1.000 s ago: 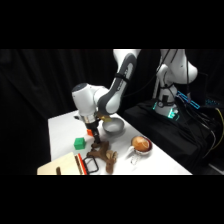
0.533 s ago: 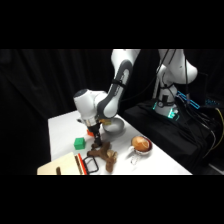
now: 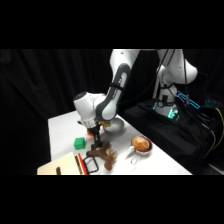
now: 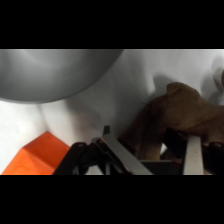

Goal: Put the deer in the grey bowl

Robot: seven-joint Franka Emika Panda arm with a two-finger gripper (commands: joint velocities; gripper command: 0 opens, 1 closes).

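The claw [image 3: 96, 141] is down over the deer [image 3: 102, 153], its two fingers [image 4: 192, 155] spread with the brown body between them; whether they actually press on it cannot be told. The deer lies on the table [image 3: 62, 127] right under the claw, with the grey bowl [image 3: 113, 125] just behind the claw. A green block [image 3: 79, 143] sits beside the claw and a cup [image 3: 141, 145] on its other side.

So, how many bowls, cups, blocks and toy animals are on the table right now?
Bowls: 1, the grey bowl
Cups: 1, the handled cup
Blocks: 2, the green block and the orange block
Toy animals: 1, the deer
Total: 5
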